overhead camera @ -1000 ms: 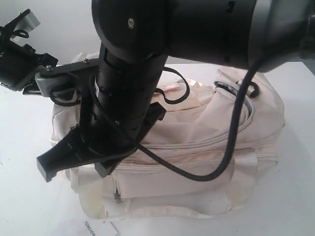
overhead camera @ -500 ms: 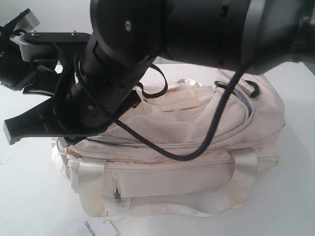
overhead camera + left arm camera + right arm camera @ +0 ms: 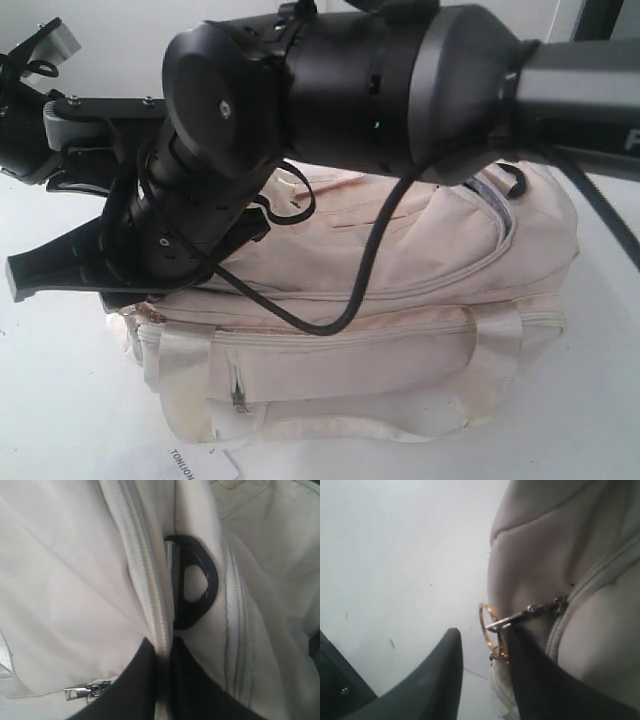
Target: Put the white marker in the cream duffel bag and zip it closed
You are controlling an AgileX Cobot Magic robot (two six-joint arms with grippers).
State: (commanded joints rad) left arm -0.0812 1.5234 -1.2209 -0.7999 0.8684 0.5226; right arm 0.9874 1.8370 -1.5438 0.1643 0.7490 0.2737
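Reaching across the foreground of the exterior view, the right arm is seen with its right tool [image 3: 481, 636] carried out past the left end of the cream duffel bag [image 3: 450, 290]. A second ago that tool was held at the same height, against the bag's front; it has since been swung outward. Its jaws are now parted: in the right wrist view a clear gap is seen between the two fingers, and nothing is gripped. The gold keyring [image 3: 490, 630] on the zip pull [image 3: 530, 611] hangs just beside one finger. Whether it is touched cannot be told. The pull is judged to be about to be gripped.

Lower in front, a paper tag [image 3: 195, 462] lies on the white table [image 3: 60, 400]. Behind it the bag rests on its side, and its main zip is seen drawn together wherever the arm does not hide it.

The white marker is not visible in any view; it is judged to be inside the bag.

Farther back, the left tool [image 3: 162, 652] is clamped on the bag's zip seam, close to a black strap ring [image 3: 209, 575], bracing the fabric. The task is judged not yet done, with the zip pull still to be gripped and drawn.
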